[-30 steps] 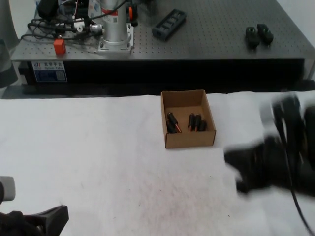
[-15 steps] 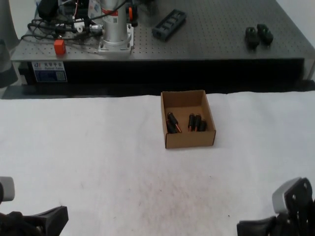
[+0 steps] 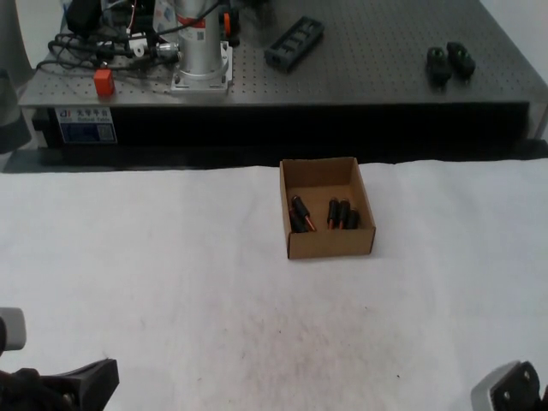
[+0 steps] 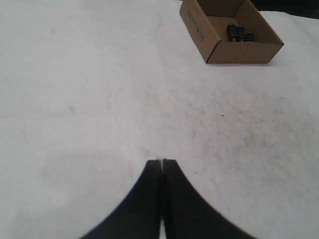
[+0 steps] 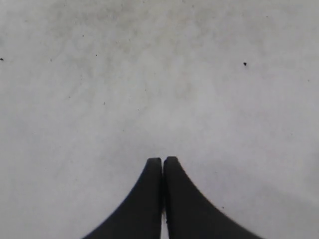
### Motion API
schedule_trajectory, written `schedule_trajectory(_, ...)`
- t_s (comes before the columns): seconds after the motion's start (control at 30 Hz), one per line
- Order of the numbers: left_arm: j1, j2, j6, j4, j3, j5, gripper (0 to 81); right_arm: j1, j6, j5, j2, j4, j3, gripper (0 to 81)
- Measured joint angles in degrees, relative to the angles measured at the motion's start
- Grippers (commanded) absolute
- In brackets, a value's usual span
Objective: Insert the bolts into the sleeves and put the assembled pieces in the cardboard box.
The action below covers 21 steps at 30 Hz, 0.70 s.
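The cardboard box (image 3: 328, 242) stands open at the back edge of the white cloth, and several black assembled pieces (image 3: 340, 213) with orange tips lie inside it. The left wrist view shows the box (image 4: 234, 47) farther off with the pieces (image 4: 239, 35) in it. My left gripper (image 4: 162, 161) is shut with nothing held, low over the cloth at the near left (image 3: 107, 368). My right gripper (image 5: 163, 159) is shut and empty too, above bare cloth; its arm (image 3: 509, 392) sits at the near right corner.
A grey perforated bench (image 3: 360, 68) runs across the back with a metal post (image 3: 201, 51), cables, a black tray (image 3: 294, 41) and two black parts (image 3: 449, 60). The white cloth (image 3: 171, 274) spreads wide around the box.
The right arm has swept back from beside the box to the near right corner and sunk lower. The left arm has kept still.
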Motion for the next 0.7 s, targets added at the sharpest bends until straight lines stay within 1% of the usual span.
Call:
schedule_trajectory(0.3,0.0,-5.5,0.0,0.1,2.9,0.0,0.7,0.0,0.3,0.0,-8.3,0.0,0.0,0.8)
schedule_trajectory(0.47,0.0,-9.4,0.0,0.1,4.7,0.0,0.7,0.0,0.4,0.0,-11.1,0.0,0.0,0.8)
schedule_trajectory(0.7,0.0,-10.3,0.0,0.1,8.1,0.0,0.7,0.0,0.4,0.0,-16.4,0.0,0.0,0.8)
